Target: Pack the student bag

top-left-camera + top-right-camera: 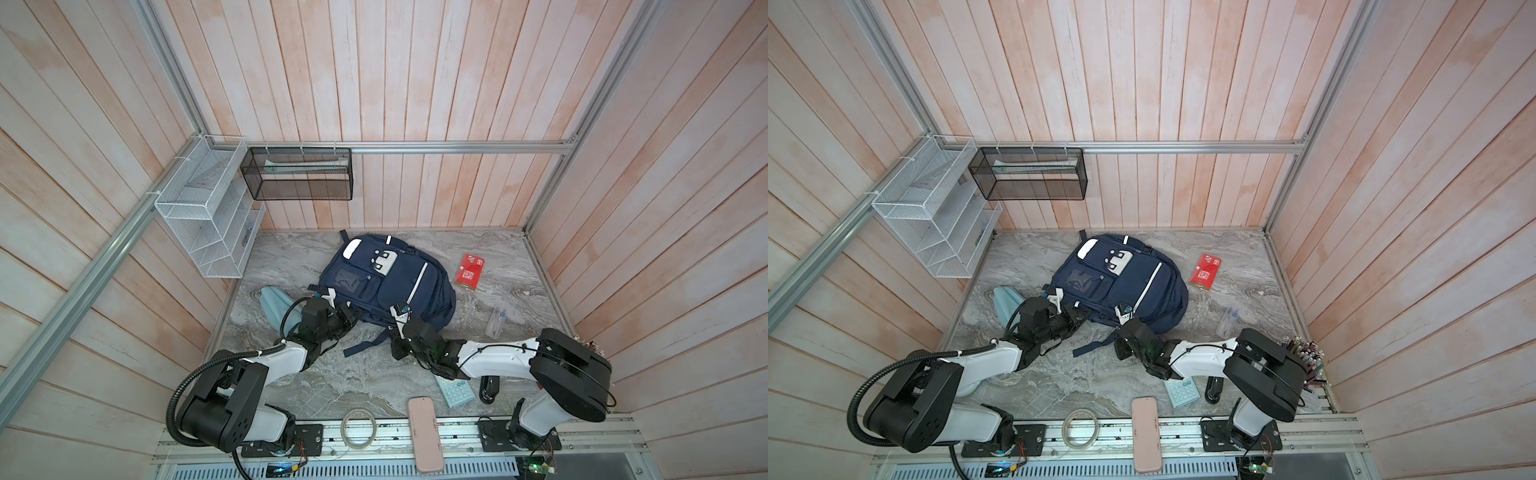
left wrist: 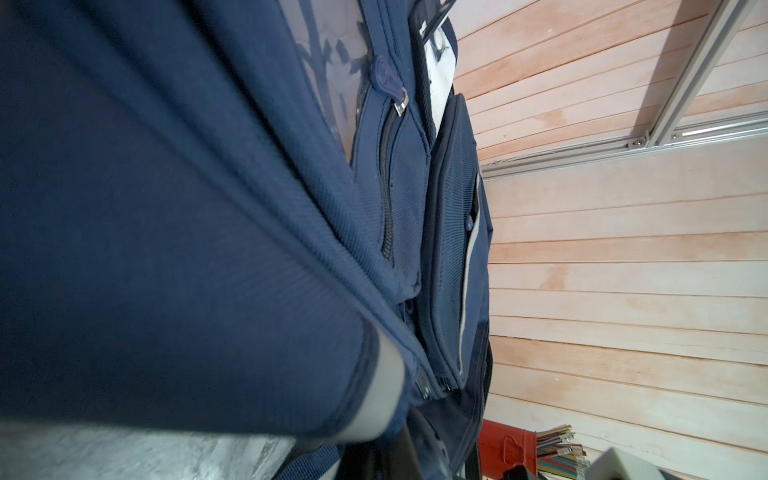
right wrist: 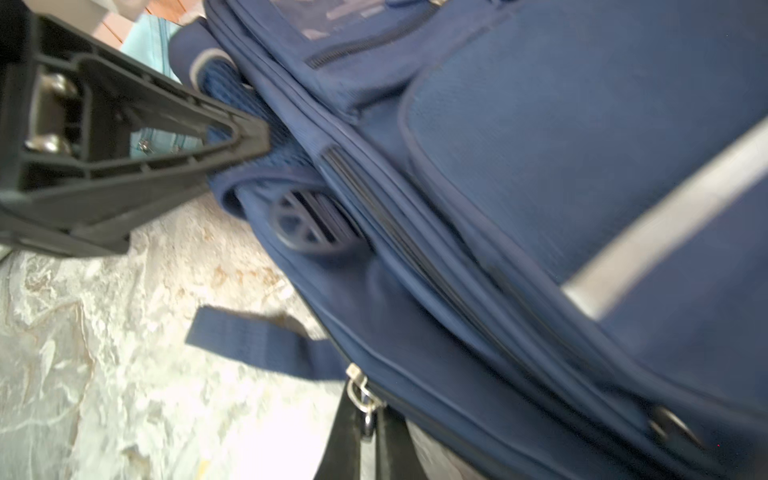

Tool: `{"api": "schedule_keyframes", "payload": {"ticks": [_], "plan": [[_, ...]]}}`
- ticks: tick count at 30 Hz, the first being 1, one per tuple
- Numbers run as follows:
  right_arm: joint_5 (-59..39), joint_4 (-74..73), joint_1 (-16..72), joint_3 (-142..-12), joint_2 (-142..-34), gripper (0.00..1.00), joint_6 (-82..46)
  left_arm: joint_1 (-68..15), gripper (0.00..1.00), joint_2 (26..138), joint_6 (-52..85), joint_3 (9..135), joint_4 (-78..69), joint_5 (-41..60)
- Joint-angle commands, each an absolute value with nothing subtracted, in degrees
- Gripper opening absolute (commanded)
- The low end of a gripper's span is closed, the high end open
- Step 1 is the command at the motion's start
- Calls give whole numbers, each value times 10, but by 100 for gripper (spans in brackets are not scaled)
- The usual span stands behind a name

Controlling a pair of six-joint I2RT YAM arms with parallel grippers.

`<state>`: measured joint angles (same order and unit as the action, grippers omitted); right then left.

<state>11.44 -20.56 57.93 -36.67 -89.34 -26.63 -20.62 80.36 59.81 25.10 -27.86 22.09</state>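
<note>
The left gripper (image 1: pixel 348 313), fingers clamped on the navy-blue fabric backpack (image 1: pixel 399 282) at its near edge, anchors it. The right gripper (image 3: pixel 360 419), fingers pinched on the metal zipper pull (image 3: pixel 358 386), should draw steadily along the track.

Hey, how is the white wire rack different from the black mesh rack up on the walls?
The white wire rack hangs from the left side rail. The black mesh rack hangs from the back rail. The white wire rack is taller and split by several dividers, while the black mesh rack is one long, low box. Both are mesh holders.
</note>
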Motion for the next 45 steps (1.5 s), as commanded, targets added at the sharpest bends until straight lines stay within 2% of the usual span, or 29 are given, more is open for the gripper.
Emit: {"api": "schedule_keyframes", "payload": {"ticks": [1,9,15,19,20,22,23,24,28,34,39,40,41,42,43,45], "plan": [[110,-142,541,-324,-849,0,-282,-195,0,801,578,274,-302,206],[48,-104,381,-232,-734,0,-266,-190,0,824,566,286,-304,210],[-35,-114,388,-249,-754,0,-256,-186,1,874,549,322,-320,208],[-46,-141,460,-298,-797,0,-266,-174,16,898,501,389,-275,190],[-44,-143,478,-320,-814,0,-267,-170,24,901,496,396,-275,189],[-47,-150,496,-355,-847,0,-269,-166,57,897,494,397,-271,179],[-51,-159,502,-372,-864,0,-272,-165,68,887,496,389,-269,175],[-52,-165,506,-384,-877,0,-277,-166,74,876,498,379,-270,173],[-51,-190,533,-436,-927,0,-281,-177,76,811,542,293,-277,185],[-61,-219,565,-486,-973,0,-276,-274,76,768,647,196,-345,162],[-70,-224,575,-489,-974,0,-268,-281,73,808,643,228,-354,154],[-69,-220,576,-486,-970,0,-267,-281,67,820,637,241,-351,154],[-67,-218,575,-481,-965,0,-267,-281,53,831,634,250,-351,153],[-65,-217,575,-475,-959,0,-267,-280,30,840,634,255,-359,153],[-59,-215,576,-467,-950,0,-266,-280,2,847,633,256,-372,153],[-47,-207,573,-450,-935,0,-266,-278,0,855,628,264,-376,167]]}}
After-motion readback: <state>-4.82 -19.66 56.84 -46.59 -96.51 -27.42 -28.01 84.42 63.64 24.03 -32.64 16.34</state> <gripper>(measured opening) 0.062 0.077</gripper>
